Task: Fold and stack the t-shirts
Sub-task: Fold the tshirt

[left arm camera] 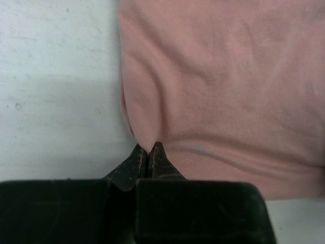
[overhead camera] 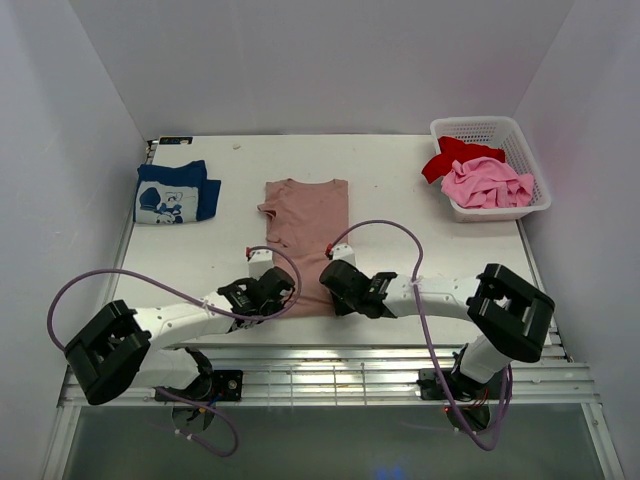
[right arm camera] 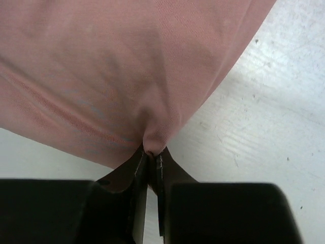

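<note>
A dusty pink-tan t-shirt (overhead camera: 310, 225) lies on the white table, folded into a long strip, collar at the far end. My left gripper (overhead camera: 282, 291) is shut on its near left corner (left arm camera: 147, 134). My right gripper (overhead camera: 332, 280) is shut on its near right corner (right arm camera: 155, 140). A folded navy t-shirt (overhead camera: 175, 192) with a white print lies at the far left. A red t-shirt (overhead camera: 450, 157) and a bright pink t-shirt (overhead camera: 487, 184) are bunched in the basket.
A white plastic basket (overhead camera: 520, 140) stands at the far right of the table. White walls close in the left, back and right. A slatted metal rail (overhead camera: 330, 375) runs along the near edge by the arm bases.
</note>
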Tool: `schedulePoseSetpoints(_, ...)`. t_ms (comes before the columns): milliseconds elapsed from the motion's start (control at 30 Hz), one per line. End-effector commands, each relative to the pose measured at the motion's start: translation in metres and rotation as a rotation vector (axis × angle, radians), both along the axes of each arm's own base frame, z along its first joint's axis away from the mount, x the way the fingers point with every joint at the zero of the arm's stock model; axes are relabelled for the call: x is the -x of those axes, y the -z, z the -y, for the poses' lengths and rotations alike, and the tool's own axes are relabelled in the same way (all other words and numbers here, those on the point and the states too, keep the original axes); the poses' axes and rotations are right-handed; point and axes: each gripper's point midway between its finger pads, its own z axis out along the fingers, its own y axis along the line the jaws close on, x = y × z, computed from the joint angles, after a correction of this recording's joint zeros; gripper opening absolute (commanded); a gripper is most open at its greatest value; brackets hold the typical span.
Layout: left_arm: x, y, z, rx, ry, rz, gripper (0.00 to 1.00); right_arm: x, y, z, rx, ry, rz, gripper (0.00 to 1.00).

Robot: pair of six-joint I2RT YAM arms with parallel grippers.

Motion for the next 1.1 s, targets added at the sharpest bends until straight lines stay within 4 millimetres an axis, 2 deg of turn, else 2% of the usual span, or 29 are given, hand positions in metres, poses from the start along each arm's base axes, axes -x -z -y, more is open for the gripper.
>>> schedulePoseSetpoints(0,0.046,0.018,-0.011,-0.062,0.044,-0.128,0.0,0.036,0.017,0.031,0.114,0.0,-0.066,0.08)
schedulePoseSetpoints(200,0.075,0.027,-0.005,-0.085,0.026,-0.176,0.0,0.076,0.019,0.037,0.148,-0.001,-0.094,0.08)
schedulePoseSetpoints(267,0.075,0.028,-0.007,-0.099,-0.005,-0.158,0.0,0.077,0.012,0.041,0.17,0.018,-0.056,0.08)
schedulePoseSetpoints(300,0.072,0.022,-0.002,-0.091,-0.004,-0.135,0.0,0.078,0.007,0.04,0.171,0.019,-0.037,0.08)
schedulePoseSetpoints(367,0.061,0.007,-0.001,-0.093,-0.029,-0.069,0.0,0.068,-0.012,0.039,0.167,0.057,0.032,0.08)
schedulePoseSetpoints(567,0.018,-0.061,0.011,-0.083,-0.093,0.157,0.0,0.027,-0.075,0.03,0.12,0.131,0.239,0.08)
schedulePoseSetpoints(733,-0.014,-0.11,0.029,-0.064,-0.089,0.33,0.0,-0.005,-0.104,0.032,0.127,0.181,0.327,0.08)
schedulePoseSetpoints(900,-0.047,-0.127,0.051,-0.046,-0.061,0.423,0.0,-0.033,-0.114,0.031,0.136,0.189,0.373,0.08)
schedulePoseSetpoints(1000,-0.066,-0.132,0.055,-0.054,-0.046,0.465,0.0,-0.054,-0.121,0.033,0.126,0.207,0.403,0.08)
schedulePoseSetpoints(1067,-0.076,-0.128,0.057,-0.079,-0.02,0.464,0.0,-0.071,-0.126,0.035,0.103,0.228,0.416,0.08)
